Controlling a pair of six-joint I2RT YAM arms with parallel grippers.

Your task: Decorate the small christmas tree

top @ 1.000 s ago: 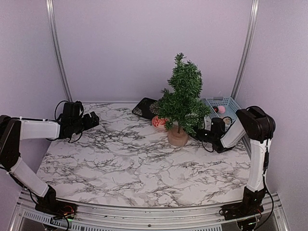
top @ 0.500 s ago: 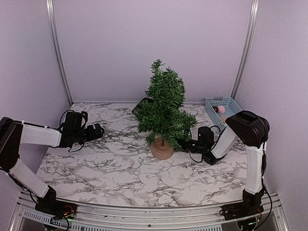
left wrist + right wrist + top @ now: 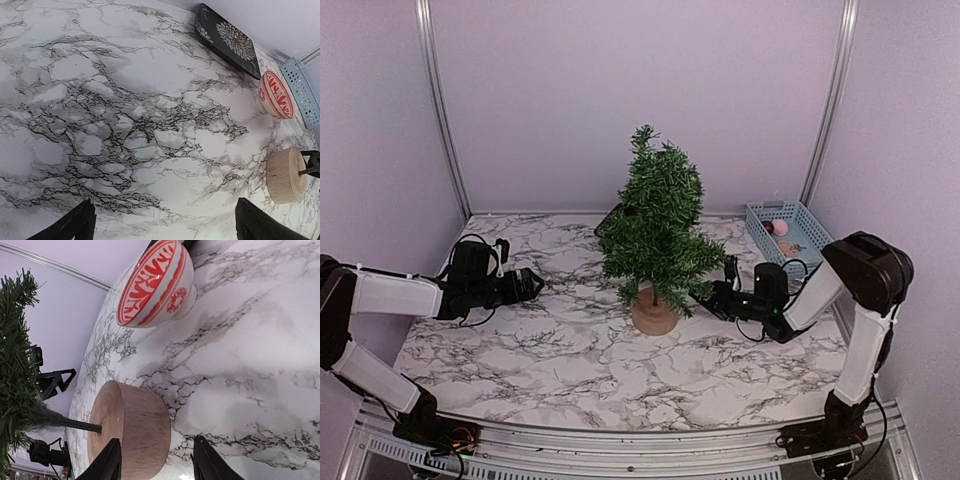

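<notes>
The small christmas tree (image 3: 658, 225) stands upright mid-table on its round wooden base (image 3: 653, 316), dark green and bare of ornaments. My right gripper (image 3: 717, 299) lies low on the table just right of the base. In the right wrist view it (image 3: 157, 442) is open, its fingers (image 3: 107, 462) short of the base (image 3: 132, 432), and nothing is gripped. My left gripper (image 3: 532, 284) hovers left of the tree, wide open and empty (image 3: 165, 215), facing the base (image 3: 286, 175).
A red-and-white patterned bowl (image 3: 155, 285) sits behind the tree, beside a black flowered plate (image 3: 227, 40). A blue basket (image 3: 782, 228) at the back right holds small ornaments (image 3: 780, 227). Purple walls close in the table on three sides.
The tree slid left and forward from left of the basket to mid-table. The right gripper then opened off the base and backed away slightly. The left gripper moved toward the tree.
</notes>
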